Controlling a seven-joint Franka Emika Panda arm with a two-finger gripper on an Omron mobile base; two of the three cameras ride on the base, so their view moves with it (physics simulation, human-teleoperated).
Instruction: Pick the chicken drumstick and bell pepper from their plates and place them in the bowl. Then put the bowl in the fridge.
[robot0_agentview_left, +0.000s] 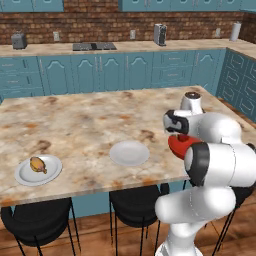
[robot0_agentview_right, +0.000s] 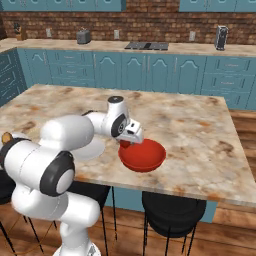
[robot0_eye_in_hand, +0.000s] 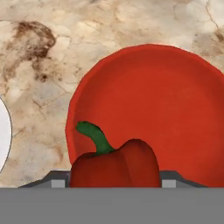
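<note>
Nearest our hand camera, the bell pepper (robot0_eye_in_hand: 114, 165) sits clamped between our fingers (robot0_eye_in_hand: 168, 178), held over the near rim of the red bowl (robot0_eye_in_hand: 157, 109). The bowl rests on the marble surface (robot0_agentview_right: 190, 125) near its front edge. The chicken drumstick (robot0_agentview_left: 37, 164) lies on its plate (robot0_agentview_left: 50, 172) far left; the other plate (robot0_agentview_left: 129, 152) is bare.

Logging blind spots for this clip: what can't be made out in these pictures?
- Tool fingertips: right base view, hidden by the hand.
- Bell pepper underside: hand view, cut off at the bottom.
- Bowl: left base view, mostly behind the arm.
- Chicken drumstick: left base view, too small for detail.
</note>
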